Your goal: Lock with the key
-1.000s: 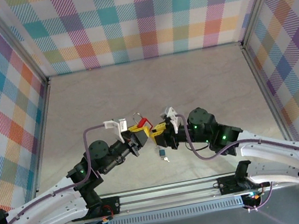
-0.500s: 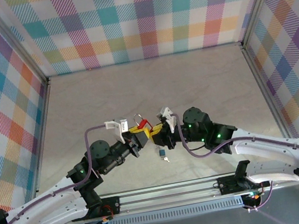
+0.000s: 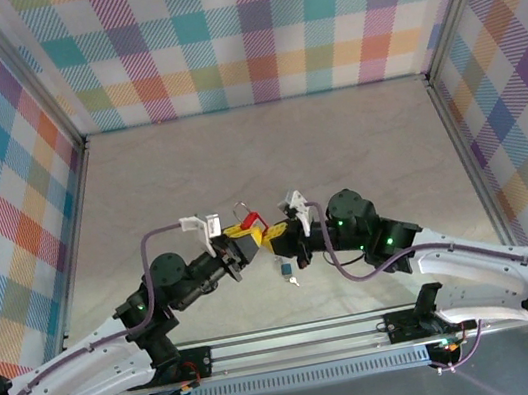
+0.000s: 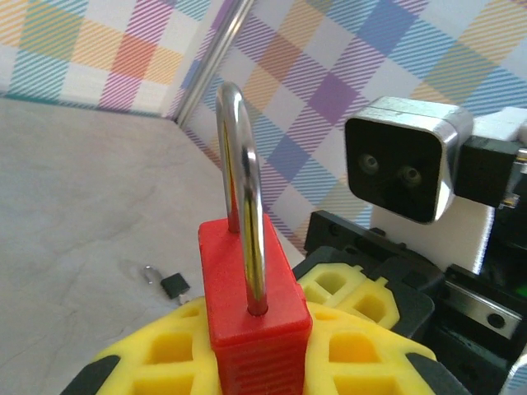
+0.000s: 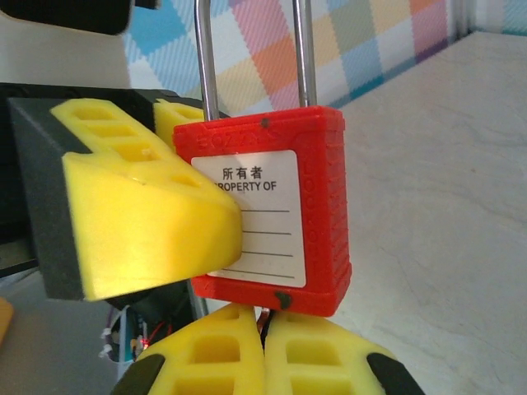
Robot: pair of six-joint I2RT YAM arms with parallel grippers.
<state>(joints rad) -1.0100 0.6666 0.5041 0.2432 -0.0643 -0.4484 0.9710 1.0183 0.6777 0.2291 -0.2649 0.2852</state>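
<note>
The red padlock [image 5: 272, 206] is up in the air, over the middle of the bench [image 3: 256, 148] and close to its near edge. Its shiny loop [image 4: 239, 189] points up, and both ends go down to the red body. I cannot tell if it has clicked shut.

The left claw [image 3: 239, 232] is pinching the padlock by its sides with its yellow pads [image 5: 148, 222]. The right claw [image 5: 263, 354] sits just under the bottom of the padlock. Its two yellow tips are pressed together, and a bit of the key shows between them.

A small blue padlock with a key in it lies flat on the bench, just below the padlock.

So I think the job is well under way. The padlock is held ready, and the key is in it. It only has to be turned.
</note>
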